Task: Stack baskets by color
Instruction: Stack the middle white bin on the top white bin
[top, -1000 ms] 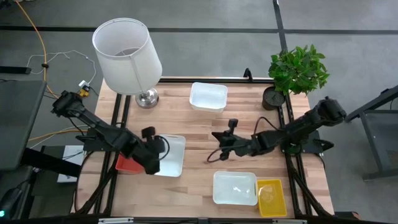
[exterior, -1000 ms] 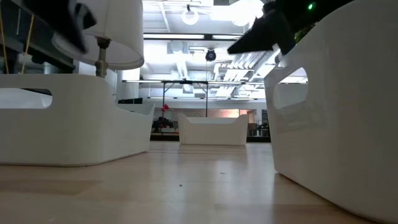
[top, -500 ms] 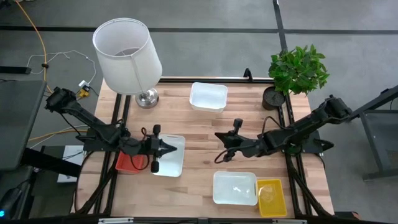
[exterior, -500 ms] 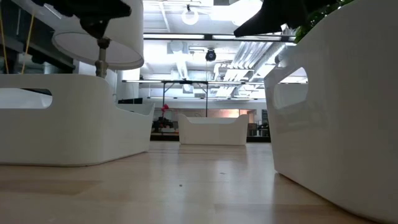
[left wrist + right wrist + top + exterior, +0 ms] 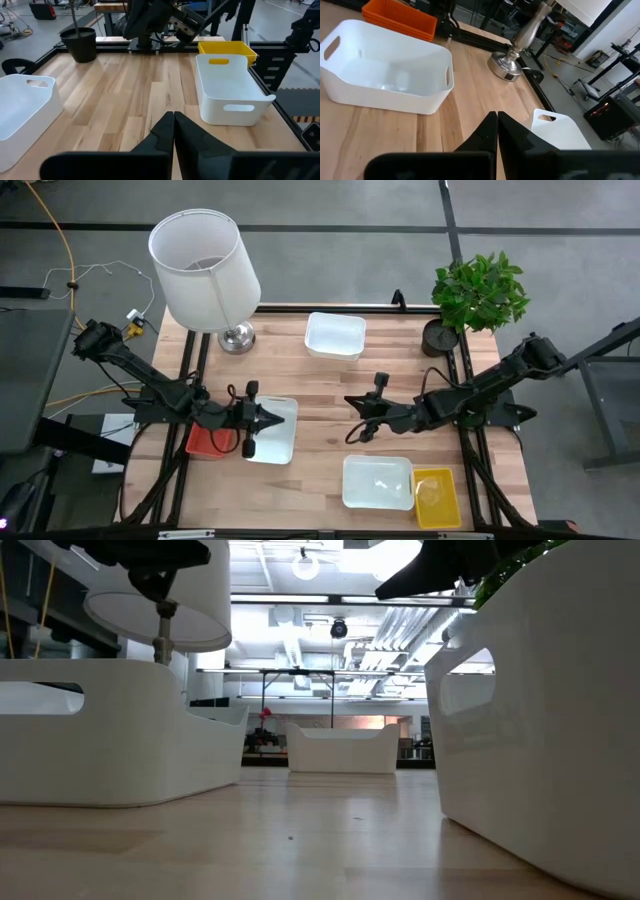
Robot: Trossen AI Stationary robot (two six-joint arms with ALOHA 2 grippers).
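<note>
A white basket (image 5: 280,435) stands on the table's left half, and a red basket (image 5: 205,443) lies just to its left, partly under my left arm. A second white basket (image 5: 335,336) sits at the far middle. A third white one (image 5: 378,482) stands near the front edge with a yellow basket (image 5: 437,498) at its right side. My left gripper (image 5: 278,418) hangs shut above the left white basket (image 5: 390,75), pointing toward the table's right. My right gripper (image 5: 348,400) hangs shut above the table's middle, pointing left. Neither holds anything.
A lamp with a big white shade (image 5: 204,268) stands at the far left corner, its metal foot (image 5: 506,66) on the table. A potted plant (image 5: 478,295) stands at the far right corner. Bare wood (image 5: 130,95) lies between the two grippers.
My left gripper has tipped up from pointing down at the red and white baskets to nearly level, then kept still. My right gripper has risen a little. No basket has moved.
</note>
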